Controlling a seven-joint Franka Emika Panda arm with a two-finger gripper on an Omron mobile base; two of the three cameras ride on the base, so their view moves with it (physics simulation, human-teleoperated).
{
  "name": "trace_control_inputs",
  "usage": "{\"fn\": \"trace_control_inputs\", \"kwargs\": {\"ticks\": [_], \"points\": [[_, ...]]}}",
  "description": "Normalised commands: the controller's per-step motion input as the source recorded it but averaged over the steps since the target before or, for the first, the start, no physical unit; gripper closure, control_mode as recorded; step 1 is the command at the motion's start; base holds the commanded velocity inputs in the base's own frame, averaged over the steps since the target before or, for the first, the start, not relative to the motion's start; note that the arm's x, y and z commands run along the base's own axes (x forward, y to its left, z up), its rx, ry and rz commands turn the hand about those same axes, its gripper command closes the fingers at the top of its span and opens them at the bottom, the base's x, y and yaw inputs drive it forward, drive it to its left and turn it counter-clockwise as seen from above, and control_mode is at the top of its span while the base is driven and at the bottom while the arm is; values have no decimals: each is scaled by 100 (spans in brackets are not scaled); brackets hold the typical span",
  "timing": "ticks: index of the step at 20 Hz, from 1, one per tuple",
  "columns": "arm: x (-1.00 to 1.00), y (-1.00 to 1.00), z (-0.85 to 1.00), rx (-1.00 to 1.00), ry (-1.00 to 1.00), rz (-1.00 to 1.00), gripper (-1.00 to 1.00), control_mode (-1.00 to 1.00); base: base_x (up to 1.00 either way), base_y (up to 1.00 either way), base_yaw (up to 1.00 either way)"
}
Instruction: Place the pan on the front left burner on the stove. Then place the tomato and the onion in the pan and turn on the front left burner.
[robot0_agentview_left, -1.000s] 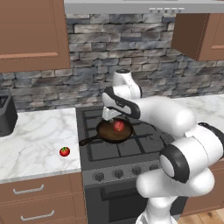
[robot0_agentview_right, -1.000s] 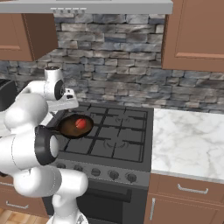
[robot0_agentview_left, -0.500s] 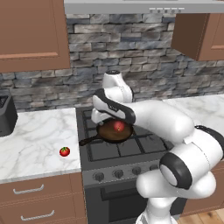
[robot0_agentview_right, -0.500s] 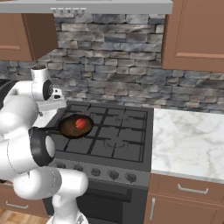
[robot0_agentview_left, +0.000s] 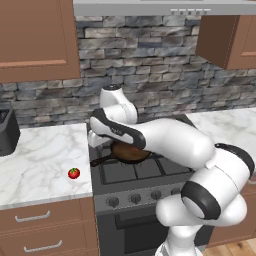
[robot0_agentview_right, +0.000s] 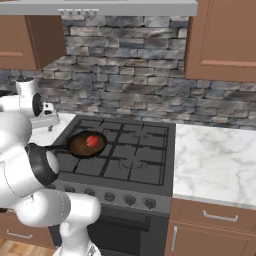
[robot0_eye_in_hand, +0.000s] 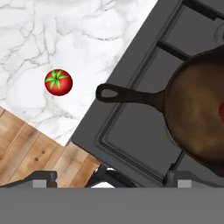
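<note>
- Far left, on the marble surface (robot0_agentview_left: 45, 160): dark appliance (robot0_agentview_left: 7, 135) against the stone backsplash (robot0_agentview_left: 150, 65), cut by the frame edge.
- Tomato (robot0_agentview_left: 74, 173) resting on the surface near its front edge, just left of the stove (robot0_agentview_left: 145, 195); clear of the stove edge, touching nothing else. Green stem cap facing up in the hand view (robot0_eye_in_hand: 58, 82).
- Pan (robot0_agentview_right: 87, 144) sitting on the front left burner (robot0_agentview_right: 82, 162); long black handle pointing left toward the surface, its looped end over the stove's left margin in the hand view (robot0_eye_in_hand: 192, 109).
- Onion (robot0_agentview_right: 92, 141) lying inside the pan, right of centre in the right base view; seen only as a red sliver at the right edge of the hand view.
- End effector (robot0_agentview_right: 46, 121) hovering over the boundary between the surface and the stove's left edge, above the pan handle region; fingers spread wide, nothing between them. Finger tips (robot0_eye_in_hand: 43, 177) at the bottom of the hand view, well apart from each other.
- Tomato and end effector apart; no contact.
- Row of round knobs (robot0_agentview_right: 107, 196) along the stove front, below the grates; position of individual knobs too small to read.
- Right of the stove: second stretch of marble surface (robot0_agentview_right: 215, 165), wooden drawers (robot0_agentview_right: 215, 220) beneath.
- Wooden wall cabinets (robot0_agentview_right: 222, 37) at upper left and upper right, range hood (robot0_agentview_right: 100, 7) over the stove.
</note>
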Motion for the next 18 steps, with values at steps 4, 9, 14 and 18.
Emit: {"fn": "trace_control_inputs", "kwargs": {"ticks": [4, 9, 14, 18], "points": [[-12, 61, 0, 0, 0, 5, -100, -100, 0, 0, 0], [-4, 54, 0, 0, 0, 5, -100, -100, 0, 0, 0], [-3, 38, 0, 0, 0, 4, -100, -100, 0, 0, 0], [-3, 24, -11, 0, 0, 1, -100, -100, 0, 0, 0]]}}
